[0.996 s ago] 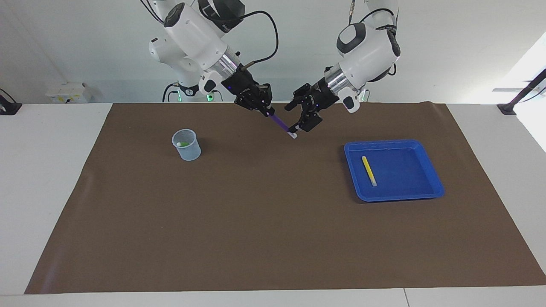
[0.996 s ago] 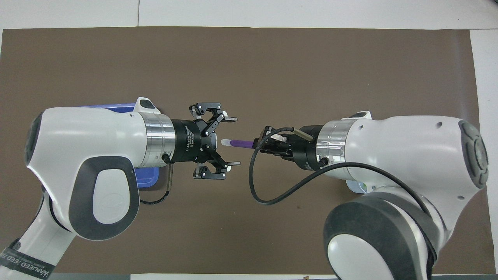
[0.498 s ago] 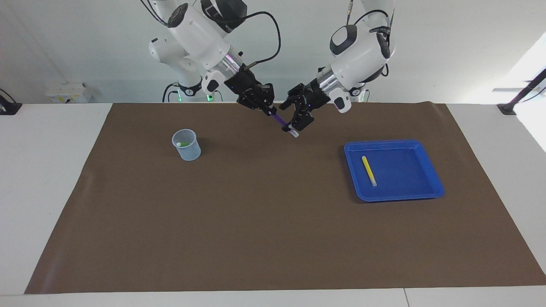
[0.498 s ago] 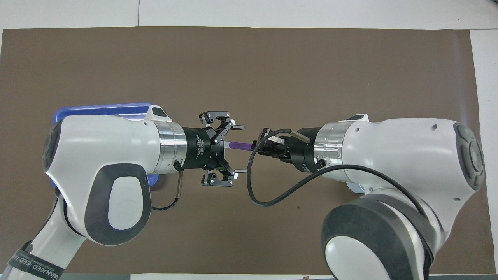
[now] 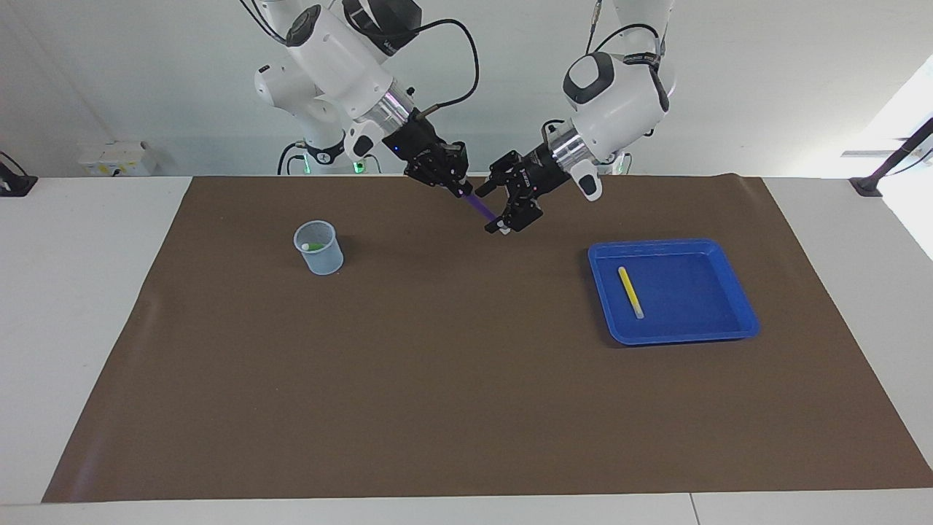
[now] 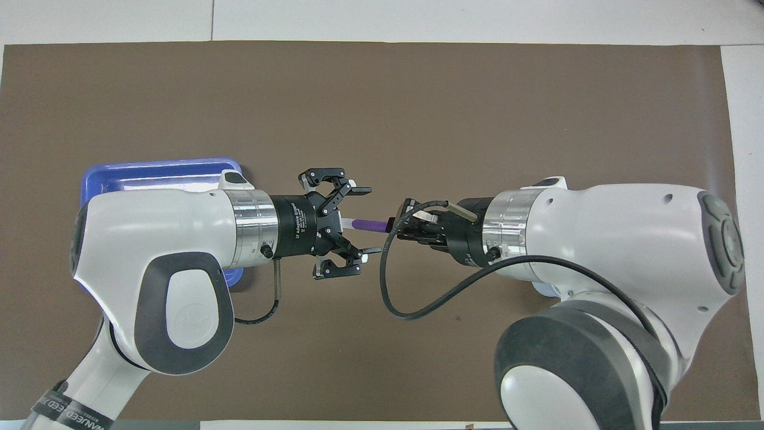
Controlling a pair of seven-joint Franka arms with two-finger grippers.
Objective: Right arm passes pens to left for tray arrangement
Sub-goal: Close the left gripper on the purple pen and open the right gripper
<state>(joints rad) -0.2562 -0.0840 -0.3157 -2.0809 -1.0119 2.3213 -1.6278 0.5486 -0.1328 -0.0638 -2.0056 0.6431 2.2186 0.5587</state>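
Observation:
My right gripper (image 5: 459, 188) is shut on the upper end of a purple pen (image 5: 481, 210), holding it slantwise in the air over the mat's edge nearest the robots. My left gripper (image 5: 497, 210) is open, its fingers on either side of the pen's pale tip without pinching it. From overhead the purple pen (image 6: 370, 224) runs from the right gripper (image 6: 397, 226) into the left gripper (image 6: 367, 221). A yellow pen (image 5: 630, 292) lies in the blue tray (image 5: 740, 292) toward the left arm's end. A green pen (image 5: 312, 246) stands in a translucent cup (image 5: 318, 248).
A brown mat (image 5: 437, 379) covers most of the white table. The cup stands toward the right arm's end. In the overhead view the left arm covers most of the tray (image 6: 155, 170), and the right arm hides nearly all of the cup.
The left gripper has moved in toward the right gripper, so the pen's tip now lies between its fingers, which have narrowed slightly. The right gripper keeps its hold.

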